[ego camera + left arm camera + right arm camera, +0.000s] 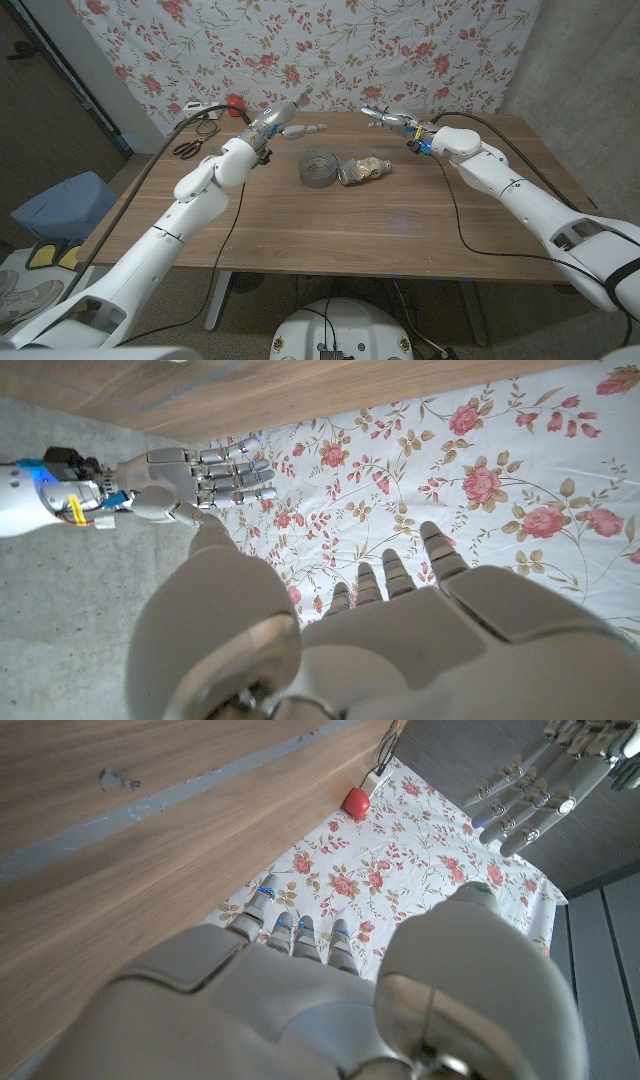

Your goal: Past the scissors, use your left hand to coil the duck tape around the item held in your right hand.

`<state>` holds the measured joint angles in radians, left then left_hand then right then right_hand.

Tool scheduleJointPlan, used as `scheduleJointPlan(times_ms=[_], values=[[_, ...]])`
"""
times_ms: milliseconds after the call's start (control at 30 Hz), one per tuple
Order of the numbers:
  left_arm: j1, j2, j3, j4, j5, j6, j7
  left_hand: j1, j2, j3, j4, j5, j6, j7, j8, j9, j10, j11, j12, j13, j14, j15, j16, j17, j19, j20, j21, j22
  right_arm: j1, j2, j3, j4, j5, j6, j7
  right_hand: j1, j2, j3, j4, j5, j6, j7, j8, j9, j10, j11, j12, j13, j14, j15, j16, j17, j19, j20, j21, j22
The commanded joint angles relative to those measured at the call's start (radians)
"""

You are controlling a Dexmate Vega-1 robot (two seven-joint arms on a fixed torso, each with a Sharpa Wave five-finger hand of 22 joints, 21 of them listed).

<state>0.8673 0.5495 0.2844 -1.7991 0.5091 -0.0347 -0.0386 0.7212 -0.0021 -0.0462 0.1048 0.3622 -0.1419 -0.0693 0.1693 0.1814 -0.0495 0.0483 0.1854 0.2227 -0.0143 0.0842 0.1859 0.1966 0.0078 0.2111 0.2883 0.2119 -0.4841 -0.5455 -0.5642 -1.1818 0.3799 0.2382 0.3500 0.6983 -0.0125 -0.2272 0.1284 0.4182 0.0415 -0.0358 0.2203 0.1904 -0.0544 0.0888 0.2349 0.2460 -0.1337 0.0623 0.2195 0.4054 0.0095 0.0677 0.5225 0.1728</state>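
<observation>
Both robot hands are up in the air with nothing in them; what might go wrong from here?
The small crumpled plastic bottle lies on its side against the grey roll of duct tape, so the right hand might roll it away or nudge the roll. The left hand hangs above the far edge and must come back.

No text, label, brand, number or sign can be read in any view. The bottle (363,171) lying on the table (400,225) at about 3 o'clock of the tape roll (318,168) shows nothing legible.
</observation>
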Motion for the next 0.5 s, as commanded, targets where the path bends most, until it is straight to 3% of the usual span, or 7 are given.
scheduleJointPlan(times_ms=[33, 200, 500], values=[[0.006, -0.012, -0.059, 0.108, -0.327, -0.194, 0.016, -0.01, 0.002, -0.002, 0.007, -0.002, 0.004, -0.003, 0.009, -0.001, 0.005, -0.003, 0.01, 0.001, 0.005, 0.009, 0.004, 0.001, 0.01, -0.008, 0.006, 0.002, -0.06, 0.059, 0.083, 0.044, 0.157, 0.108, -0.017, 0.001, 0.006, -0.01, 0.002, -0.005, 0.021, -0.002, 0.005, 0.003, 0.023, 0.004, 0.008, -0.004, 0.014, 0.005, -0.002, -0.009, 0.005, 0.002, -0.005, 0.002], [-0.002, -0.012, -0.068, 0.166, -0.473, -0.264, -0.035, -0.011, 0.003, -0.005, 0.007, -0.005, 0.012, -0.004, 0.014, -0.001, 0.015, 0.001, 0.016, -0.001, 0.01, 0.003, 0.006, 0.0, 0.017, -0.009, 0.008, 0.002, -0.088, 0.079, 0.115, 0.039, 0.208, 0.142, -0.027, 0.0, 0.008, -0.011, 0.001, -0.007, 0.036, -0.003, 0.007, 0.002, 0.04, 0.0, 0.01, -0.009, 0.029, 0.011, 0.0, -0.02, 0.01, 0.012, -0.01, 0.002], [-0.023, -0.01, -0.071, 0.279, -0.749, -0.348, -0.154, -0.012, 0.005, -0.009, 0.006, -0.01, 0.036, -0.008, 0.023, -0.002, 0.033, 0.006, 0.025, -0.005, 0.019, 0.001, 0.01, -0.003, 0.032, -0.014, 0.013, 0.002, -0.148, 0.127, 0.18, 0.043, 0.301, 0.206, -0.065, -0.005, 0.011, -0.019, -0.005, -0.013, 0.088, -0.008, 0.012, 0.001, 0.098, -0.005, 0.02, -0.023, 0.072, -0.008, 0.005, -0.051, 0.049, -0.006, -0.015, 0.001]])
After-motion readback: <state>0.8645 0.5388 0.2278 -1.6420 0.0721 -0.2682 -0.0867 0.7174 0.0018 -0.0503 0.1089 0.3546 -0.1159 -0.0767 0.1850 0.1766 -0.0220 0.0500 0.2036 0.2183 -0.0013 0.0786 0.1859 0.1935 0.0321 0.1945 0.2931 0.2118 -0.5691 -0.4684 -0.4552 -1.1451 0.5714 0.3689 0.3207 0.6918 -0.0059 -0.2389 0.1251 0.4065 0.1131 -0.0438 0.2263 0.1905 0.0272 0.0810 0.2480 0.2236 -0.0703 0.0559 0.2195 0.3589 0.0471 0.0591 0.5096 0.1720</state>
